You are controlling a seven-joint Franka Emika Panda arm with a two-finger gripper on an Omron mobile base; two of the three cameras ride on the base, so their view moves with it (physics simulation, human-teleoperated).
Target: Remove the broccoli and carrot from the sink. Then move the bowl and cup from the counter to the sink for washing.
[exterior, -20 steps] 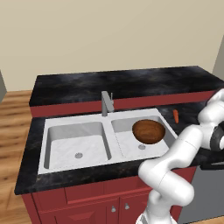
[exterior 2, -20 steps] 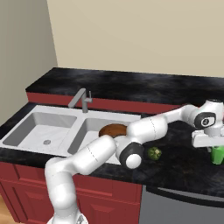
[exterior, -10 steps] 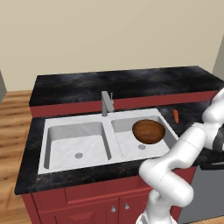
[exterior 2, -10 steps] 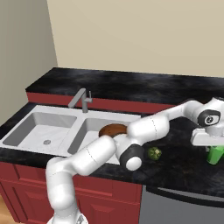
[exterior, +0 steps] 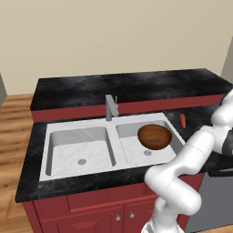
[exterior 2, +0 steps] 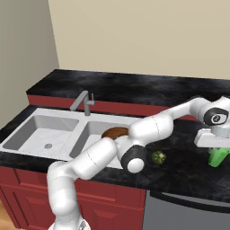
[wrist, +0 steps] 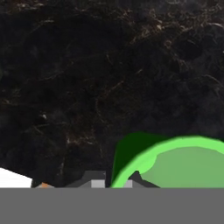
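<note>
the arm reaches far to the right over the black counter (exterior 2: 179, 175), and the gripper (exterior 2: 218, 150) hangs right above the small green cup (exterior 2: 218, 157), which is tilted in its grip over the counter well to the right of the sink (exterior: 59, 136). in the hand view the cup's (wrist: 175, 162) bright rim curves up from the bottom edge, and the two dark finger tips (wrist: 98, 179) sit at that rim, one on each side of the wall, so the jaws are pinched together on the cup's edge. whether the cup is off the stone or touching it i cannot tell from these views. the wood-look bowl (exterior: 154, 136) lies in the right basin of the sink, tilted against the basin's right side, just above the round drain; in the right base view only a brown sliver of the bowl (exterior 2: 114, 132) shows behind the arm's forearm. the left basin holds nothing but its drain. the faucet (exterior: 110, 107) stands at the centre back between the two basins. the carrot (exterior: 183, 120) lies on the counter just beside the sink's right rim, toward the back. the broccoli (exterior 2: 157, 157) sits on the counter to the right of the sink, nearer the front edge, well apart from the cup and close to the arm's dark elbow joint.
</note>
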